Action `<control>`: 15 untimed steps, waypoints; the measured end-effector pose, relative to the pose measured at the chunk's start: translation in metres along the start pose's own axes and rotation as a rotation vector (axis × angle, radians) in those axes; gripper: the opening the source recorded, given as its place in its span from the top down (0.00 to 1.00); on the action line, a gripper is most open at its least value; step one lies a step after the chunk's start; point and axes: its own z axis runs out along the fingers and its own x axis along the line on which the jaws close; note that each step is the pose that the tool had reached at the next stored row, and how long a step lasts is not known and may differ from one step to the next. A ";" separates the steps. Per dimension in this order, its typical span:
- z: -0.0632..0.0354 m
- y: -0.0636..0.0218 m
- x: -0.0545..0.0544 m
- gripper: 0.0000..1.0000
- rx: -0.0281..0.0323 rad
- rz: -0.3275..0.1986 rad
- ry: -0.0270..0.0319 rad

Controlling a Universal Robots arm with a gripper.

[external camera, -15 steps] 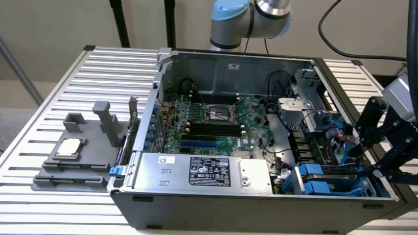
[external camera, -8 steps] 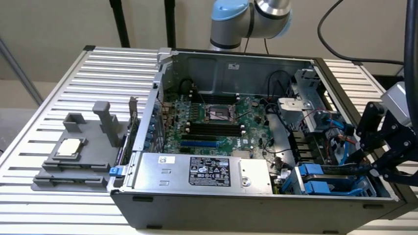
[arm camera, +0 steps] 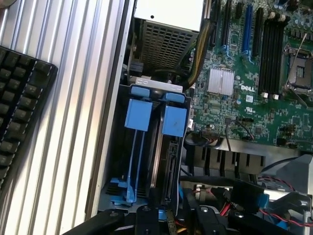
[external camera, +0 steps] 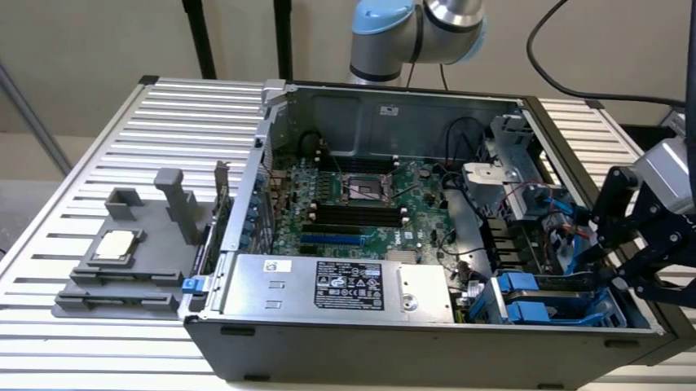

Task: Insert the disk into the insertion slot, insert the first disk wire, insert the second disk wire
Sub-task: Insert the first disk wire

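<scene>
On the exterior view's left, a grey fixture point(external camera: 130, 265) lies on the ribbed metal table point(external camera: 196, 114), and it carries a small square chip point(external camera: 114, 244) on its top. Next to it stands the open computer case point(external camera: 435, 350), which takes the middle and the exterior view's right. Inside the case, at the front, sits the silver power supply point(external camera: 337, 285) with a black label. Behind it the green motherboard point(external camera: 359, 204) lies flat on the case floor.

Further to the exterior view's right, in the front corner of the case, is the insertion slot point(arm camera: 155, 84), a bluish-grey cage with two bright blue tabs point(arm camera: 175, 120) at its end. The disk point(arm camera: 168, 166) stands on its edge inside this cage, and its long connector strip faces the camera on the wrist. Some thin red and black wires point(arm camera: 227, 208) lie loose just beside that end of the cage.

At the far right the black gripper point(arm camera: 171, 220) hangs close over the connector end of the disk. It is partly open, but I cannot tell whether it holds anything.

A black keyboard point(arm camera: 19, 107) rests on the table, outside the case wall.
</scene>
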 end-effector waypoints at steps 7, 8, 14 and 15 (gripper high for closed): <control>0.0001 0.0001 0.000 0.76 0.0021 -0.015 -0.0242; 0.0001 0.0001 0.000 0.76 0.0022 -0.017 -0.0258; 0.0007 0.0049 -0.001 0.83 0.0021 -0.019 -0.0280; 0.0010 0.0079 -0.001 0.83 0.0021 -0.019 -0.0280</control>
